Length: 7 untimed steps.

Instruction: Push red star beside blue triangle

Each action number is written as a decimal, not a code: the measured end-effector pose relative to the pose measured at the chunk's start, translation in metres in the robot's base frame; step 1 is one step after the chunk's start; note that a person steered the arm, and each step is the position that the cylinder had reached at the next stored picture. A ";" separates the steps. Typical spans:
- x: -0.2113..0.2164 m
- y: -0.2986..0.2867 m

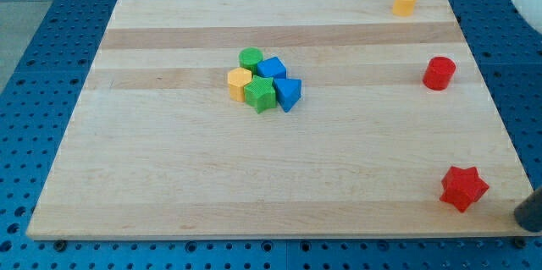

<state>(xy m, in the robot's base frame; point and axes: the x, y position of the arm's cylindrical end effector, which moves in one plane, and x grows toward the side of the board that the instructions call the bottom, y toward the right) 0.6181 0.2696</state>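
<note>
Camera view, red star near bottom right, my tip just right of it

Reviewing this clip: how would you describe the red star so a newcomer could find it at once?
Start at the wooden board and go to its corner at the view's bottom right. The red star lies there alone, near the board's edge, with my tip just off to the view's right. The other red block, farther up that side, is round, while this one has points.
</note>
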 end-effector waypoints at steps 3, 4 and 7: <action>-0.018 -0.078; -0.044 -0.071; -0.062 -0.033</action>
<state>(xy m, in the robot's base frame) 0.5558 0.2369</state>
